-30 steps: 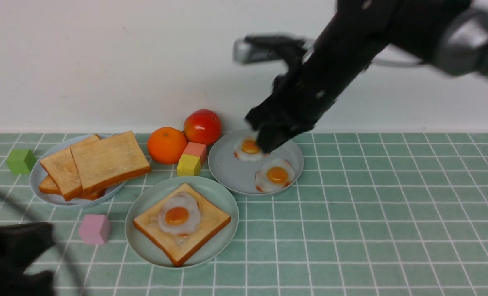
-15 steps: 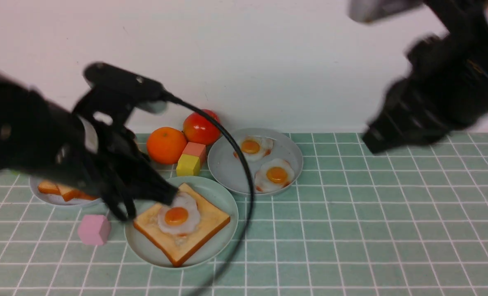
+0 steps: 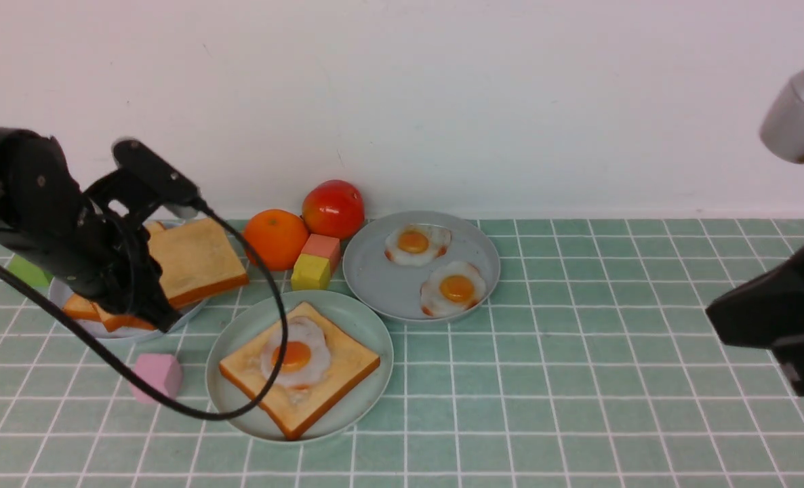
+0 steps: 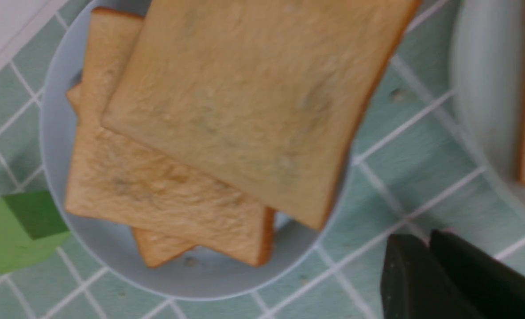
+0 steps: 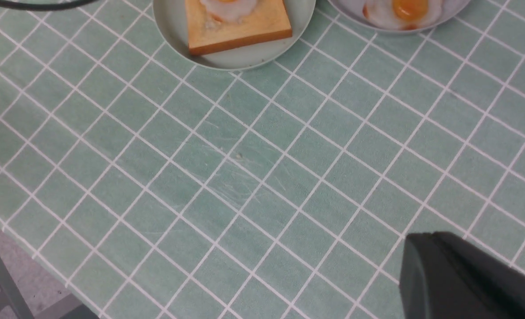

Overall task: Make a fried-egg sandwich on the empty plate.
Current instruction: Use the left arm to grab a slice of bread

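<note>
Though toast [image 3: 339, 381] and egg [image 3: 308, 364] sit on the green plate [image 3: 373, 332], nothing tops them yet; left gripper [image 4: 424, 248] empty, opening unclear; right gripper [image 5: 422, 252] closed, empty.

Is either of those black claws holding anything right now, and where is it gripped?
Nothing. The left gripper hovers beside the toast pile with nothing in it; the right gripper is shut and empty.
</note>
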### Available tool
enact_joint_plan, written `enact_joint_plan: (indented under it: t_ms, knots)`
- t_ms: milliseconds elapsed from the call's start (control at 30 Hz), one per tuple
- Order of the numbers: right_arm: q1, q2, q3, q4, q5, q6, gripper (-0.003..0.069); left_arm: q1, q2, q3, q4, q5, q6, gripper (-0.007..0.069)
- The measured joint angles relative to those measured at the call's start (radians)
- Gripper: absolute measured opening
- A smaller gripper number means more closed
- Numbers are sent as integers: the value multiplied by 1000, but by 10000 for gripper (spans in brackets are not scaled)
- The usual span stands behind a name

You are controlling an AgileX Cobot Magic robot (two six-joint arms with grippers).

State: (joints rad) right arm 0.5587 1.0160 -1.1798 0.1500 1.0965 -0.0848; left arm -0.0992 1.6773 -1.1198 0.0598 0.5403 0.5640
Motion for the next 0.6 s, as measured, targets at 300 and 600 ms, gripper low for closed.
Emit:
enact_joint_plan:
  t_ms: [300, 600]
  knots:
    - [0, -6, 1, 15, -4, -2, 13, 1, 38, -1, 51, -70, 7, 374]
    - [0, -6, 11, 61, -11, -2, 14, 1, 113, -1, 85, -127, 6, 395]
